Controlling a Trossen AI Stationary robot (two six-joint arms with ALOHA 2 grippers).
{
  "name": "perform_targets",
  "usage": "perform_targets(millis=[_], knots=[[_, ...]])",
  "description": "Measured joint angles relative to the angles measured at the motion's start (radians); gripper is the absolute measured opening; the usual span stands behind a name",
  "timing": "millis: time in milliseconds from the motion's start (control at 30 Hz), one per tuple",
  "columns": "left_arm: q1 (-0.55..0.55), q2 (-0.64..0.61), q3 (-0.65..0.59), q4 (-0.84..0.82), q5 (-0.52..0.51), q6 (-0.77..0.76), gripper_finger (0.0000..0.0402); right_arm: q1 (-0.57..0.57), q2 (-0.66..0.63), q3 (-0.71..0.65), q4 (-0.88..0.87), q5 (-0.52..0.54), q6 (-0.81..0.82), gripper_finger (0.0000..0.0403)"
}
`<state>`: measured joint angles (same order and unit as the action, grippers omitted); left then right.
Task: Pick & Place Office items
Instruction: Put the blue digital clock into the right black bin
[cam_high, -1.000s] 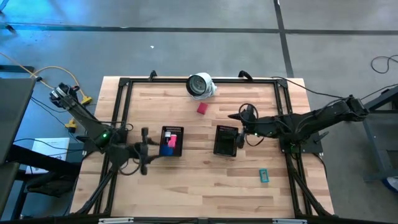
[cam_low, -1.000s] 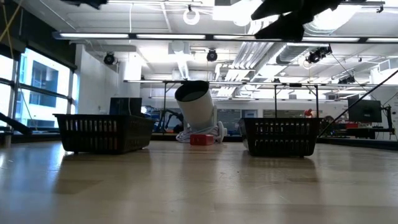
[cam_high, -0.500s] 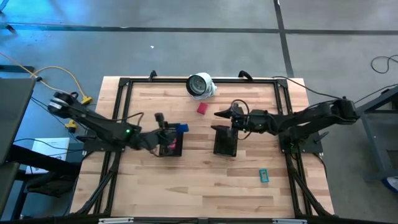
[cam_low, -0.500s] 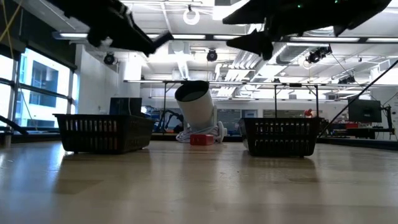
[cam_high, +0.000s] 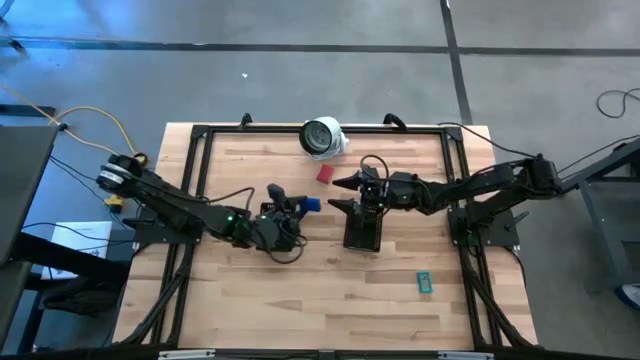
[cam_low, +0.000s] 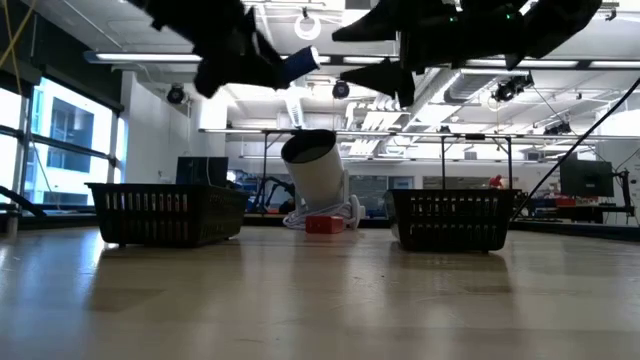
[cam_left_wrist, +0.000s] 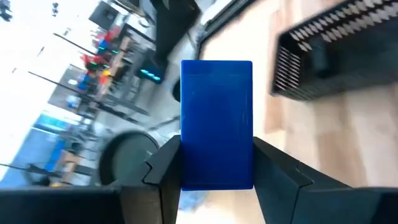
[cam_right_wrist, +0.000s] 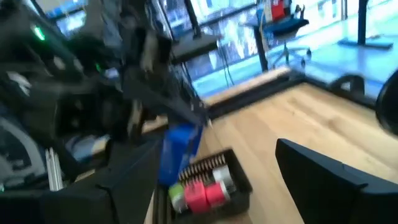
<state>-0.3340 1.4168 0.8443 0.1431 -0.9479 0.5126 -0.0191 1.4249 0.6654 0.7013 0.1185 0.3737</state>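
blue eraser (cam_left_wrist: 216, 124) clamped in left gripper (cam_high: 298, 206), seemingly above table (cam_high: 300, 300)

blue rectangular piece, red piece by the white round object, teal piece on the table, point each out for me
blue rectangular piece (cam_left_wrist: 216, 124), left wrist view, middle of its flat face
red piece (cam_high: 324, 174), high view, its centre
teal piece (cam_high: 424, 282), high view, its centre

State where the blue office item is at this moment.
The blue office item is held off the table in the left gripper, in the high view near mid-table, between the two black mesh trays and below the red piece.
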Motion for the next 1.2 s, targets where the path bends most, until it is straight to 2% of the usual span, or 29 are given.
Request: perform_targets(millis=[233,333,533,867,1200], knots=[[0.0,0.022,0.04,-0.006,-0.093,0.128,0.0148,-0.001,0.001,0.007,-0.005,-0.012,0.015,0.0309],[0.006,0.033,0.046,-0.003,-0.101,0.162,0.0148,-0.001,0.002,0.007,0.0,-0.013,0.015,0.0309],[0.028,0.041,0.046,0.021,-0.102,0.18,0.0148,-0.001,0.04,0.012,0.035,-0.014,0.016,0.0309],[0.038,0.041,0.071,0.023,-0.091,0.205,0.0148,-0.003,0.15,0.109,0.041,-0.071,0.01,0.0309],[0.029,0.041,0.073,0.014,-0.091,0.201,0.0148,-0.003,0.158,0.126,0.035,-0.074,-0.011,0.0309]])
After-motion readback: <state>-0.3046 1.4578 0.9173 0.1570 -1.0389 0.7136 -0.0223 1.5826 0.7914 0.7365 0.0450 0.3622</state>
